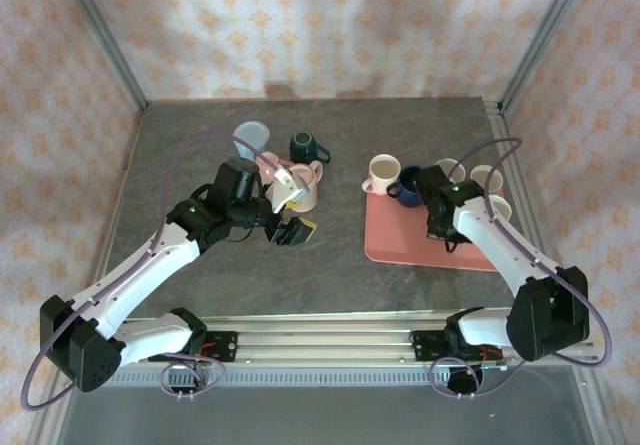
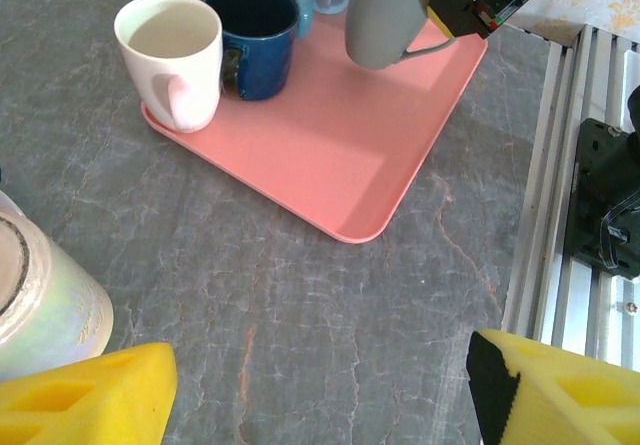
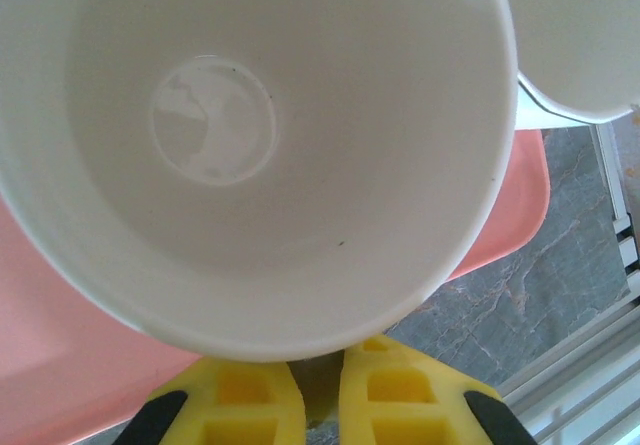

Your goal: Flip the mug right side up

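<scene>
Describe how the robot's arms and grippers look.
The left arm and right arm have white links with black joints. Each has a small green light and a looping lilac cable. Their black bases are mounted on a silver rail. The left gripper and right gripper have blocky yellow fingers with moulded recesses and black patches.

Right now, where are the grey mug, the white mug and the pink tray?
grey mug point(image 2: 380, 20), left wrist view, outer wall.
white mug point(image 2: 200, 70), left wrist view, outer wall.
pink tray point(image 2: 340, 150), left wrist view, bare floor.
</scene>
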Robot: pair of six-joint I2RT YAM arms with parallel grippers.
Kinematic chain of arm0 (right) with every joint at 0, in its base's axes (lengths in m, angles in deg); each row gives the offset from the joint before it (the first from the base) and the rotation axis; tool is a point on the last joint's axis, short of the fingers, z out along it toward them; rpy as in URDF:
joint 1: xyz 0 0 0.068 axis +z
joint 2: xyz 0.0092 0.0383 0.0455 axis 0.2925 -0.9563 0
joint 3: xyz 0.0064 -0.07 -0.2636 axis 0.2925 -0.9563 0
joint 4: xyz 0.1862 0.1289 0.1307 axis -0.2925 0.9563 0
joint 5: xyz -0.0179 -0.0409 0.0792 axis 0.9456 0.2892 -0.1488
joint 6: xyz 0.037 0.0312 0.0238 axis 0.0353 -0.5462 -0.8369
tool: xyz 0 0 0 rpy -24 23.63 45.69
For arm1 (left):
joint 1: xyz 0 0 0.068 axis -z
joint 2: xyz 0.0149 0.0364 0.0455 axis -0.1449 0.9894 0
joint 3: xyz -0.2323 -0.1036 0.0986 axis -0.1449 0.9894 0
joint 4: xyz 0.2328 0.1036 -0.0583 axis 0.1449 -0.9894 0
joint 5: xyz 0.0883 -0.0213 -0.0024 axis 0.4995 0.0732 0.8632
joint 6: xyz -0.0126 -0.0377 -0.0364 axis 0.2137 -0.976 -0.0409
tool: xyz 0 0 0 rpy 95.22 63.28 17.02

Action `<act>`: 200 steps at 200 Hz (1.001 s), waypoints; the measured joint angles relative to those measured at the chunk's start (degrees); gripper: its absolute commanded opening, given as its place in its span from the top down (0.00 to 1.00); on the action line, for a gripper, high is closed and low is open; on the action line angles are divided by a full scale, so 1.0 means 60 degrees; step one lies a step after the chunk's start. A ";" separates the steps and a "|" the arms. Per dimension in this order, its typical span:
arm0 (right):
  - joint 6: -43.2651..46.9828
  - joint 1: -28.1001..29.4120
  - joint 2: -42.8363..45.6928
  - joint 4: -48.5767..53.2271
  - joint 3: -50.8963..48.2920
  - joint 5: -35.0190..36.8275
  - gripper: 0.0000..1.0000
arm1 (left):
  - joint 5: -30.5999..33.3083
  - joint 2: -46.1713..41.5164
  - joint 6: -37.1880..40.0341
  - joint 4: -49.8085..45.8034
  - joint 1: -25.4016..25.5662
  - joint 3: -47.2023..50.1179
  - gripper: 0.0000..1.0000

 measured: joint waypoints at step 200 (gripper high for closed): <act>0.0874 -0.0659 -0.1883 -0.0488 0.0539 0.0157 1.00 | 0.0029 0.0000 0.0331 -0.0390 0.0000 0.0000 0.22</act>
